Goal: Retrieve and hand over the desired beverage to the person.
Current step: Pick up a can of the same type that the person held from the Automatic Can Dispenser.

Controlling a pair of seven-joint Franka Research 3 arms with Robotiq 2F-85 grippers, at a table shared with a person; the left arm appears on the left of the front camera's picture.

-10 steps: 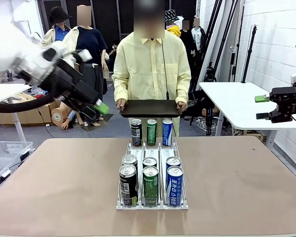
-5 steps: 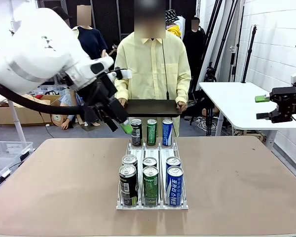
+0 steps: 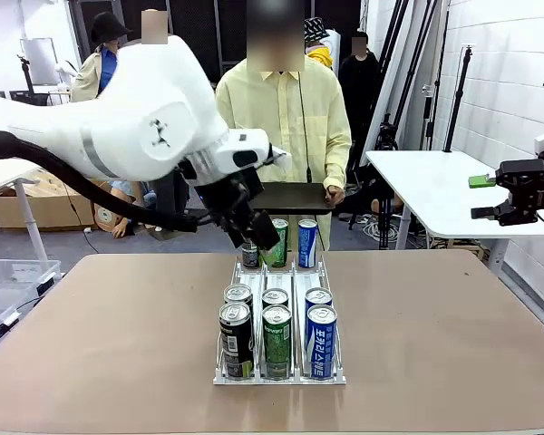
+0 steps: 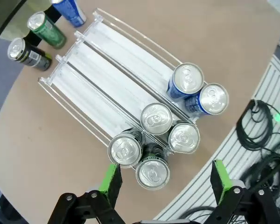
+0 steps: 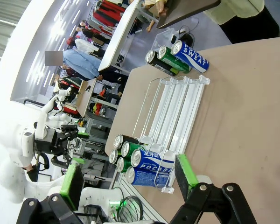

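A clear three-lane rack [image 3: 281, 375] in the middle of the table holds black [image 3: 235, 337], green [image 3: 276, 340] and blue [image 3: 321, 339] cans, two to a lane. Three more cans stand at its far end: black [image 3: 248, 256], green [image 3: 280, 241] and blue [image 3: 307, 243]. My left gripper [image 3: 265, 241] hangs open high up by the near end of the rack, holding nothing. In the left wrist view the left gripper [image 4: 166, 171] looks down on the rack [image 4: 98, 88]. The person [image 3: 281, 118] stands at the far side holding a black tray [image 3: 295, 197]. My right gripper [image 3: 479, 197] is open at the right, off the table.
A white side table [image 3: 435, 190] stands behind my right gripper. A clear plastic bin [image 3: 4, 285] sits on the floor at the left. Bare tabletop [image 3: 109, 335] lies on both sides of the rack. Other people stand in the background.
My left arm has swung from the far left to the middle, bringing its open gripper down toward the near cans. The right arm and the cans have not moved.
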